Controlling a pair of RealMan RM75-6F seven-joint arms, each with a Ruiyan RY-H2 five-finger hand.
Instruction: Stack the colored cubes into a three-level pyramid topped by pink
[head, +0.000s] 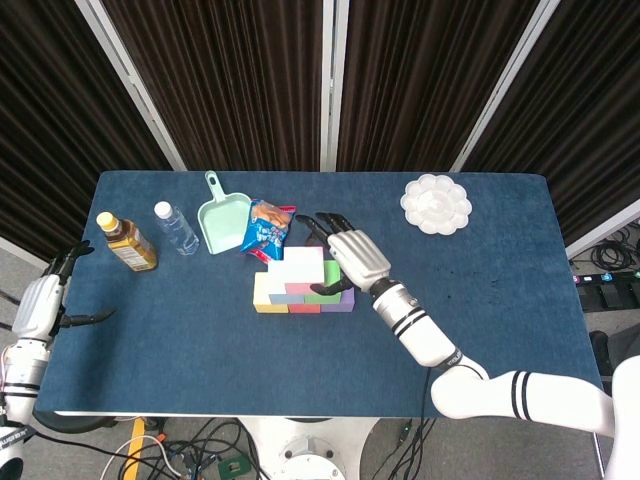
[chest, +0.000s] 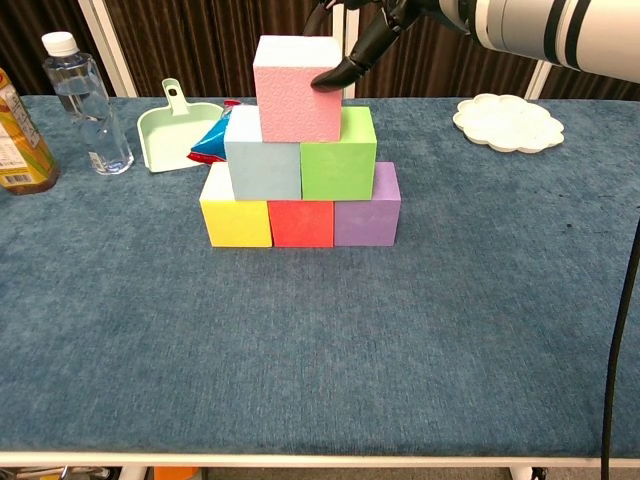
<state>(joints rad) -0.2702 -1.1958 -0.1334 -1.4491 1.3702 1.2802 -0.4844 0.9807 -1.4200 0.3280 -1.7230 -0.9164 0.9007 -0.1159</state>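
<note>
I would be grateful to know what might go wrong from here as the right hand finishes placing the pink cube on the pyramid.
The right hand has a dark fingertip against the pink cube; pulling away could drag or tip it off the light blue cube and green cube.

The pink cube looks seated flat, but it may shift once released.

A topple could knock the snack packet or dustpan behind the stack.

right hand (head: 357, 257) fingers spread (outstretched), left hand (head: 38, 303) idle
</note>
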